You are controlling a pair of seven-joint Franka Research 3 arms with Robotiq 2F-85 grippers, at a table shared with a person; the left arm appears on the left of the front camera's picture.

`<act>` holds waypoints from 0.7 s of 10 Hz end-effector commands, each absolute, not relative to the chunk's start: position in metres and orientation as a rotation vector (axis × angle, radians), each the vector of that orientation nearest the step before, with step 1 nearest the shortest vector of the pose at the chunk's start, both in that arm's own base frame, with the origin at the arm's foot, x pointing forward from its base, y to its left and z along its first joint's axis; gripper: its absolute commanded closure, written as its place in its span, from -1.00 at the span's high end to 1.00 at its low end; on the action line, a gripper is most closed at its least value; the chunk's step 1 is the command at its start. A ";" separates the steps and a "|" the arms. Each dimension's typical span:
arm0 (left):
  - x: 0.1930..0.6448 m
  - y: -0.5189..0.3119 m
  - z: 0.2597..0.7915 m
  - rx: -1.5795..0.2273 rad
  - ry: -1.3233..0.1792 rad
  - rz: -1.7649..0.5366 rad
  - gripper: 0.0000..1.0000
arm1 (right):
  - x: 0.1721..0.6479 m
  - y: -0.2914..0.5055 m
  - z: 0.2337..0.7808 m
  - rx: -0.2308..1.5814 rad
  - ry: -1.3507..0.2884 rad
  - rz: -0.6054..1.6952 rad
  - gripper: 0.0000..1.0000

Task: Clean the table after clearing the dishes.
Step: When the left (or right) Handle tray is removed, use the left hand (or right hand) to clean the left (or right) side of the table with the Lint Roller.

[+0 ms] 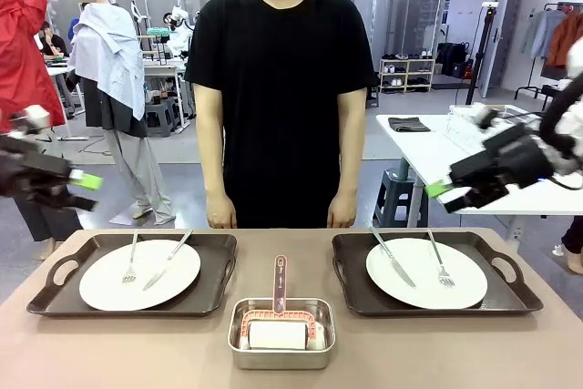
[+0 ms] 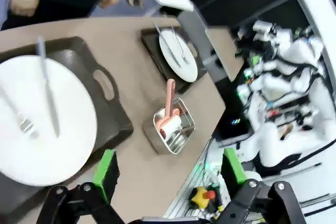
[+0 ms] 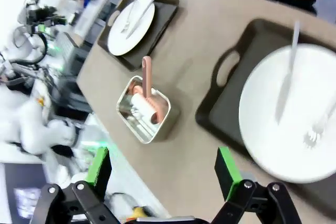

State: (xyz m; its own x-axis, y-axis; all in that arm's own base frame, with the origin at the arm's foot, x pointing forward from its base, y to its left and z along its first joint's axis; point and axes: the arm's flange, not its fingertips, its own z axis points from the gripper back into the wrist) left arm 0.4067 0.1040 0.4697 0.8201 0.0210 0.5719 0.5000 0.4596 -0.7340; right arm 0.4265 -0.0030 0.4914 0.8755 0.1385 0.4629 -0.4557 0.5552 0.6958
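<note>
Two white plates, each with a fork and knife, sit on dark brown handled trays on the beige table (image 1: 291, 375): one plate (image 1: 139, 274) on the left tray (image 1: 55, 272), the other plate (image 1: 425, 272) on the right tray (image 1: 506, 271). My left gripper (image 1: 80, 190) hovers open above and left of the table's left end. On the other side my right gripper (image 1: 446, 196) hangs open, well above the right tray. In the left wrist view the left gripper (image 2: 168, 169) looks down on the near plate (image 2: 39, 121). The right gripper (image 3: 164, 167) overlooks its plate (image 3: 294, 111).
A small steel pan (image 1: 281, 332) with a pink-handled roller (image 1: 279, 312) stands at the table's front middle, between the trays. A person in black (image 1: 280, 88) stands at the far edge, hands down. A white side table (image 1: 437, 157) stands at the back right.
</note>
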 end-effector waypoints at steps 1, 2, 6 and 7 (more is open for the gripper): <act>0.412 0.155 0.450 -1.100 -0.560 -0.163 1.00 | 0.415 -0.069 0.476 0.995 -0.373 0.198 1.00; 0.401 0.191 0.441 -1.111 -0.598 -0.097 1.00 | 0.404 -0.118 0.463 1.046 -0.380 0.046 1.00; 0.352 0.303 0.409 -1.075 -0.627 0.171 1.00 | 0.342 -0.237 0.418 1.107 -0.448 -0.302 1.00; 0.341 0.316 0.408 -1.059 -0.644 0.214 1.00 | 0.331 -0.250 0.413 1.107 -0.459 -0.352 1.00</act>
